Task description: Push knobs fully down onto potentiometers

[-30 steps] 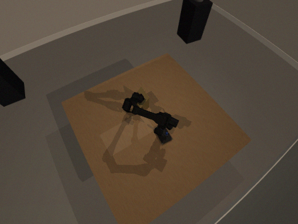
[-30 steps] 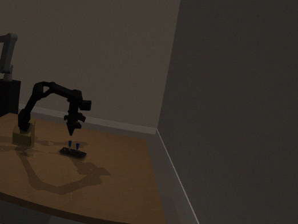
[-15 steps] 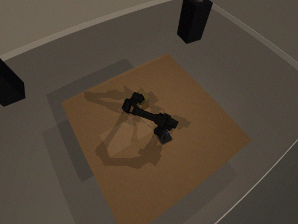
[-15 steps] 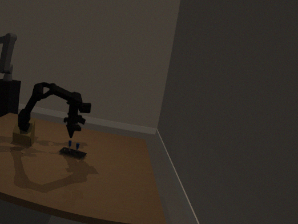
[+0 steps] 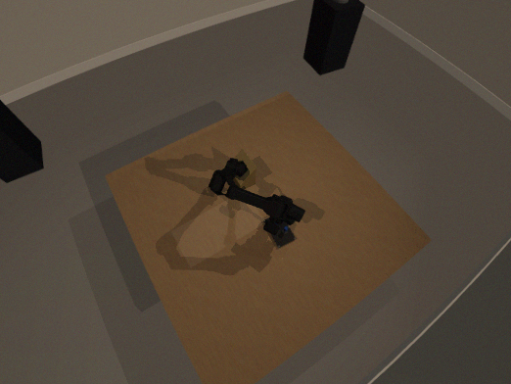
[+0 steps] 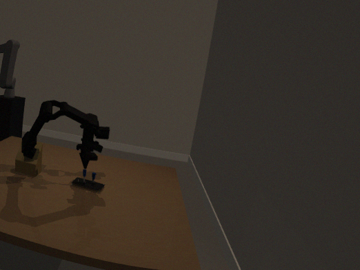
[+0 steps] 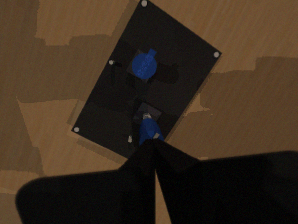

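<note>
The brown desk (image 5: pixel 343 235) (image 6: pixel 138 213) (image 7: pixel 250 110) holds up the dark board (image 5: pixel 284 239) (image 6: pixel 98 187) (image 7: pixel 175 50), which is right of the arm's yellow foot. The black hand (image 6: pixel 85 167) (image 7: pixel 152 145) is pressed together with nothing in it, I think so its tips make one hard end for pushing. It points down at the top of the left blue knob (image 6: pixel 84 173) (image 7: pixel 149 131), maybe touching. The right blue knob (image 6: pixel 94 175) (image 7: pixel 144 66) has nothing over it. Both look high on their posts, so both seem to need a straight push.

Two knobs (image 6: pixel 84 173) (image 7: pixel 150 131) — both on the board (image 6: pixel 98 187) (image 7: pixel 186 59).
</note>
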### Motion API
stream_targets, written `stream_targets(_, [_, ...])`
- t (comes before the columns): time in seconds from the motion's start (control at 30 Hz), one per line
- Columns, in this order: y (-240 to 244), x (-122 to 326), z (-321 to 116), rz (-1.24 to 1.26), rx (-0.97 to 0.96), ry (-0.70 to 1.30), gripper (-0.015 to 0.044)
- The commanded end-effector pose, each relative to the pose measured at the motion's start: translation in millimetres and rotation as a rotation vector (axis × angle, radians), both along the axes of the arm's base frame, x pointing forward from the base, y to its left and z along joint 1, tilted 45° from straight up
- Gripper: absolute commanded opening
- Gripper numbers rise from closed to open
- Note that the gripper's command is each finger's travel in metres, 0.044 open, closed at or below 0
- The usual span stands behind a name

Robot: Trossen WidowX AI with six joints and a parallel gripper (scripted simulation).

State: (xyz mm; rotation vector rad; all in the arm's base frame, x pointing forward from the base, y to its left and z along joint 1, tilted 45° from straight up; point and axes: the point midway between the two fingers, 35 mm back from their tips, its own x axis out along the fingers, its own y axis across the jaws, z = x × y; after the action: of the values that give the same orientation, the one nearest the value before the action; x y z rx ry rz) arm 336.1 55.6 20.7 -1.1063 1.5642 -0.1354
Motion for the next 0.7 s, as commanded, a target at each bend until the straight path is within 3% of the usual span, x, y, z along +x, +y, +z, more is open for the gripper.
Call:
stream_targets(0.0, [-0.9,-0.6,-0.1,0.003,-0.005,0.005,0.0000])
stream_targets(0.67, [-4.6,-0.1,-3.8,0.003,-0.006,0.005,0.0000])
